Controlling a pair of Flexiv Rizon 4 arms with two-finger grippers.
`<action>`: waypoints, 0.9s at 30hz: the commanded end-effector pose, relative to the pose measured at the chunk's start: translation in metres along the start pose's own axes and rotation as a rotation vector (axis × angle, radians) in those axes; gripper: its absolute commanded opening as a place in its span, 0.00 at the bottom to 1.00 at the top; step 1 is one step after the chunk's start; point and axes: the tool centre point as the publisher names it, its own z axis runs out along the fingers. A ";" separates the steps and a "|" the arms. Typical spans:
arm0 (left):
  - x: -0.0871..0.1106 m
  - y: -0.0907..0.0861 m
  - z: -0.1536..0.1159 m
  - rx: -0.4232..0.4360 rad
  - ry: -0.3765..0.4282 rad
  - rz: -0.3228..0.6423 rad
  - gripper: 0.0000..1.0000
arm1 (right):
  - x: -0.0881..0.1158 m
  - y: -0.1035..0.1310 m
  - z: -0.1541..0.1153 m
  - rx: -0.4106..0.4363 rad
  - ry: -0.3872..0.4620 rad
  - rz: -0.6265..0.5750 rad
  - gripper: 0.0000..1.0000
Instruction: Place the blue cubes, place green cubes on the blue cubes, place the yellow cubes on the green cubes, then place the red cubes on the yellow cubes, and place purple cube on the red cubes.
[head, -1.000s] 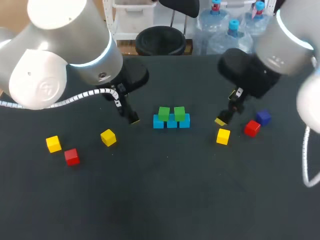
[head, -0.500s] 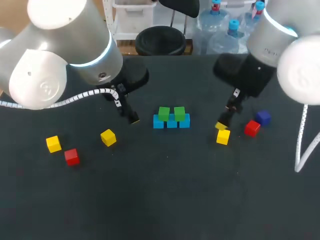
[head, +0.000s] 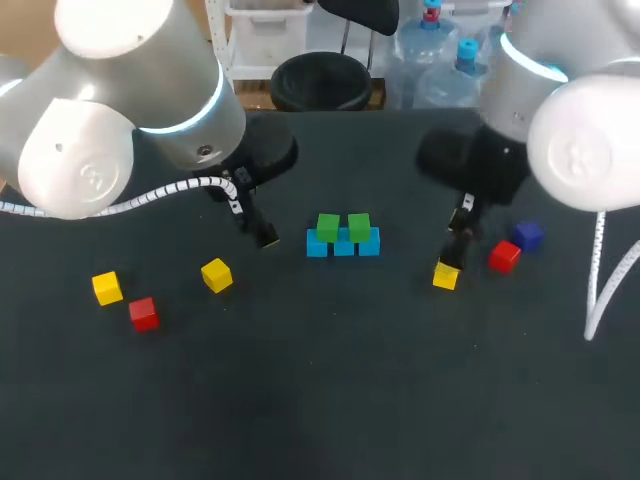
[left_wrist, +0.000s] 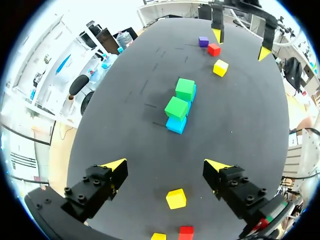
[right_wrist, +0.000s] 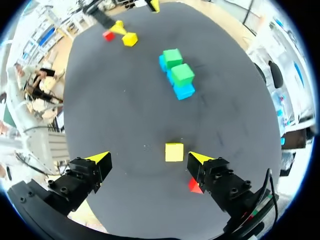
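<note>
Three blue cubes sit in a row mid-table with two green cubes on them, also seen in the left wrist view as green cubes and the right wrist view as green cubes. My right gripper hangs open just over a yellow cube, which lies between its fingers and ahead. A red cube and the purple cube lie to its right. My left gripper is open and empty, left of the stack, near another yellow cube.
At the far left lie a third yellow cube and a second red cube. The front half of the black table carries nothing.
My right gripper has come down until it is right over the yellow cube on the right. The left arm and all cubes have stayed put.
</note>
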 end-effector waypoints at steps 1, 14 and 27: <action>0.000 0.001 0.000 0.002 -0.001 0.001 1.00 | -0.005 0.001 0.005 -0.002 0.049 -0.031 1.00; 0.000 0.001 0.000 0.002 -0.001 0.001 1.00 | 0.013 -0.002 0.031 0.017 0.187 -0.096 1.00; 0.000 0.001 0.000 0.002 -0.001 0.001 1.00 | 0.017 -0.011 0.052 0.048 0.187 -0.113 1.00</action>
